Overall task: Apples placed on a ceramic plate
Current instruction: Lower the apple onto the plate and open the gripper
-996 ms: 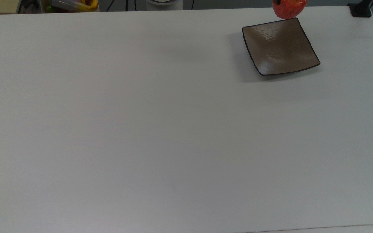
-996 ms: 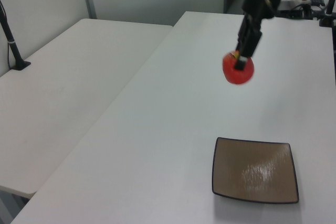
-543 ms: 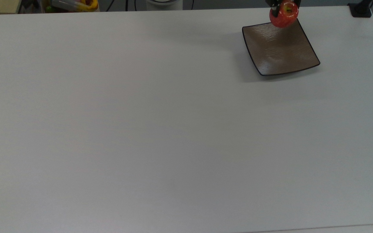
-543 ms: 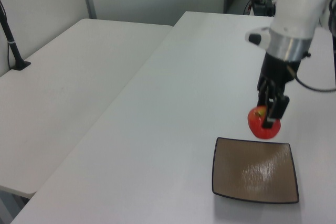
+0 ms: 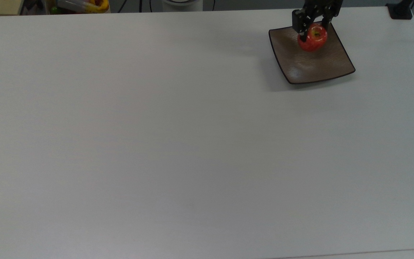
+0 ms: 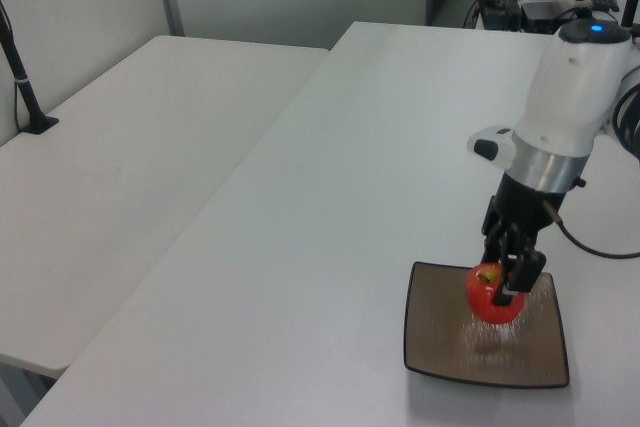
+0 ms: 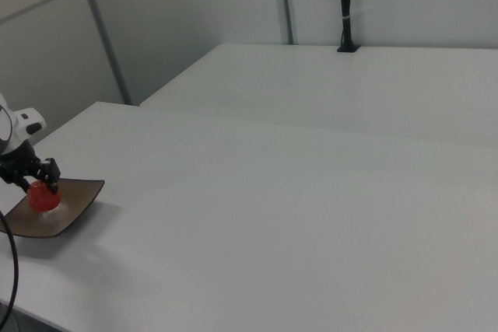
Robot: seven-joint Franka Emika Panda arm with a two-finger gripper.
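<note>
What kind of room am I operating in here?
Probably a lab or office workspace: plain white tables pushed together, partition walls behind them, and cabled equipment at the far end. The gripper holds the apple over the plate.

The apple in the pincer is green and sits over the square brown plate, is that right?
Not quite: the apple is red, not green, as the left view shows. The pincer does grip it over the square brown plate.
</note>
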